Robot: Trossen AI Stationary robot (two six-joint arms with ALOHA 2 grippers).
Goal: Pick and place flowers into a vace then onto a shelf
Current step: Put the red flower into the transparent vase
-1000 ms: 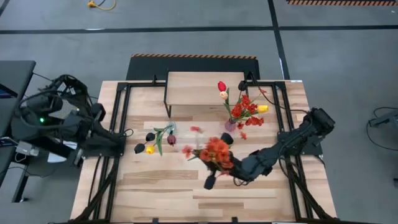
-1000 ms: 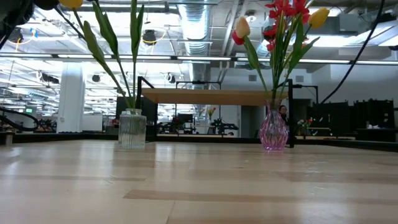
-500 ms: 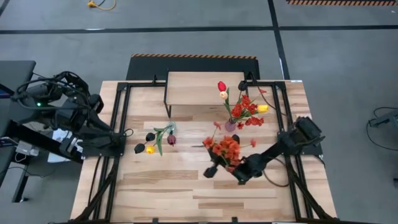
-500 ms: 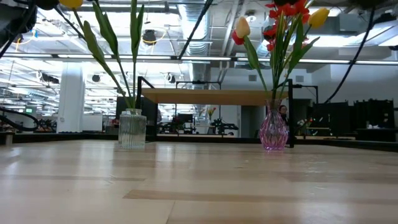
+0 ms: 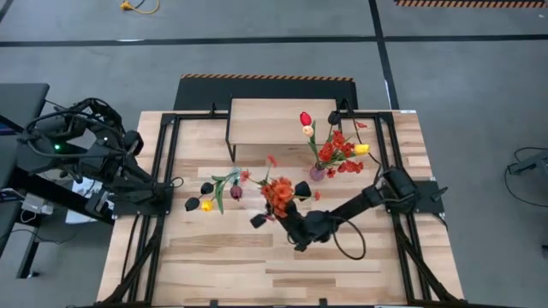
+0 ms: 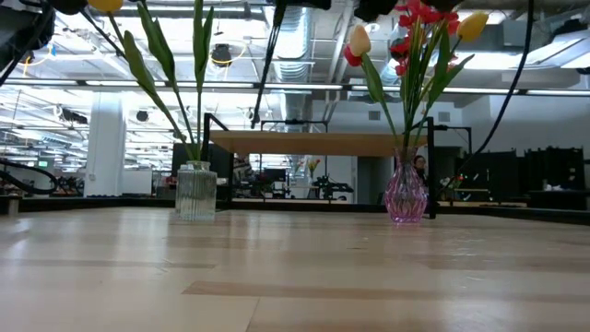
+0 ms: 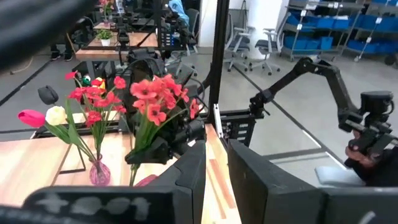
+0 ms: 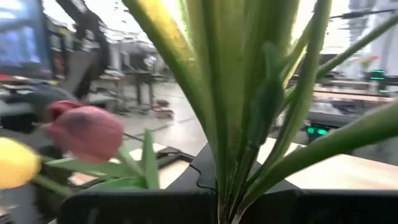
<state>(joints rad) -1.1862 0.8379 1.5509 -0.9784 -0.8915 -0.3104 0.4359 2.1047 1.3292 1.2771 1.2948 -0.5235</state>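
right gripper (image 5: 291, 224): clamped on a red-orange spray of flowers (image 5: 276, 192), up over the table's middle
left gripper (image 7: 216, 180): parked off the table's left edge, fingers nearly together, nothing in them
shelf (image 5: 281, 120): at the table's far edge
pink vase (image 5: 317, 173): near the shelf's right end

We see the low wood-topped, black-legged shelf (image 5: 282, 121) at the slatted table's (image 5: 223, 261) far edge; before it, the clear ribbed glass vase (image 6: 195, 191) stands left, the pink glass vase (image 6: 405, 195) right, both holding long-stemmed flowers (image 5: 330, 147).
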